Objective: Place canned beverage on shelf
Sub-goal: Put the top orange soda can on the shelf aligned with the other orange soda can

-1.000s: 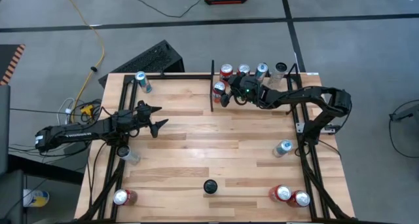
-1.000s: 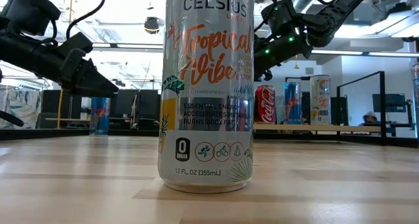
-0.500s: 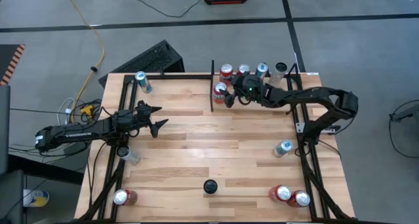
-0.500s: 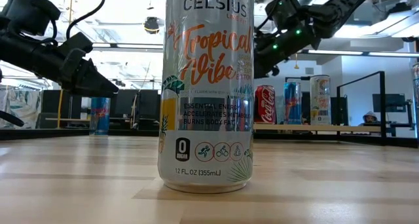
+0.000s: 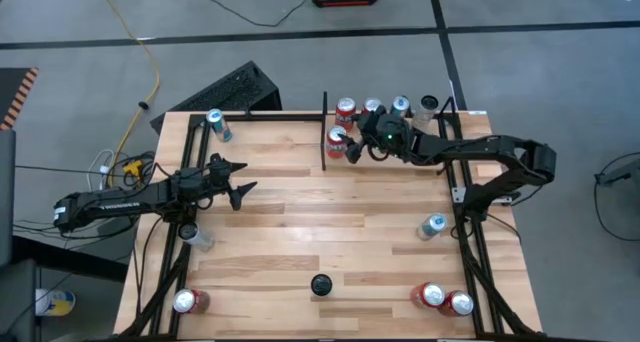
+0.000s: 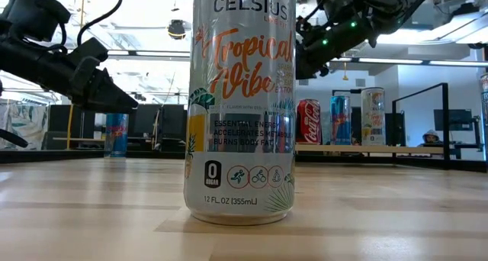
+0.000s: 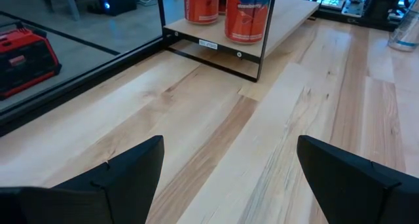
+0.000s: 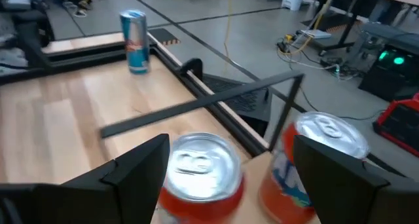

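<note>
Nearest, low view only: tall Celsius can (image 6: 240, 101), upright on the table (image 6: 91, 215), label legible; seen from above merely as a dark lid (image 5: 321, 283) near the front edge.

Front corners, high view only: red can (image 5: 186, 302) at front left; pair of red cans (image 5: 445, 299) at front right, touching.

Mid-table, left: left gripper (image 5: 237, 183), hovering over bare wood, fingers apart, nothing between them; left wrist view confirms empty gap between the fingers (image 7: 124, 175), wood planks beyond. Pale can (image 5: 197, 236) beside the left frame, near this arm.

Mid-table, right: silver-blue can (image 5: 433, 225) just inside the right frame.

Far left corner: blue can (image 5: 217, 125), upright; also visible in right wrist view (image 8: 133, 42).

Far right: shelf (image 5: 385, 152), bounded by a black divider bar (image 5: 325, 132). Right gripper (image 5: 358, 145) raised over the shelf, fingers spread, gripping nothing; right wrist view shows a red-sided can top (image 8: 200, 162) directly below, between the fingers.

Back row on shelf: two red cans, silver-blue can, pale can (image 5: 430, 105). Low view shows only three of these at distance.
</note>
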Tool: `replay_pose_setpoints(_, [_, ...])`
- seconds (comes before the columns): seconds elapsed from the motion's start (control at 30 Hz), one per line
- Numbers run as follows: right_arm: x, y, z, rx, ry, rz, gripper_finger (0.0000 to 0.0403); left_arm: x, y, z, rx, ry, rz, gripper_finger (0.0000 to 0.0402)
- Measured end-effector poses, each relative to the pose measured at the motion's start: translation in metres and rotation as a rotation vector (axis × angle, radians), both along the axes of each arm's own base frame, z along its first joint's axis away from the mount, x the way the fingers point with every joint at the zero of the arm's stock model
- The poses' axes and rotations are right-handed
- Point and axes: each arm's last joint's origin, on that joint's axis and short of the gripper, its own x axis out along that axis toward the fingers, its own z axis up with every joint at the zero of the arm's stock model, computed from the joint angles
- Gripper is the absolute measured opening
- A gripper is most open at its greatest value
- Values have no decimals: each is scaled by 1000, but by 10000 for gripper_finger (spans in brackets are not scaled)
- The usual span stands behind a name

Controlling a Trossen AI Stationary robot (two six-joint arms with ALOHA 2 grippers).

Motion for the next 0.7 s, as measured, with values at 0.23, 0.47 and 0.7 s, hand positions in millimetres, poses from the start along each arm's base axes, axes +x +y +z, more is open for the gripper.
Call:
replay_pose_setpoints(0.23, [16, 12, -14, 10, -19, -69, 345, 0, 0, 0, 0, 0, 0, 334])
replay_pose_setpoints(0.47, [23, 18, -15, -16, -62, -98, 345, 0, 0, 0, 0, 0, 0, 334])
replay_pose_setpoints(0.7, [23, 19, -14, -11, -83, -140, 345, 0, 0, 0, 0, 0, 0, 334])
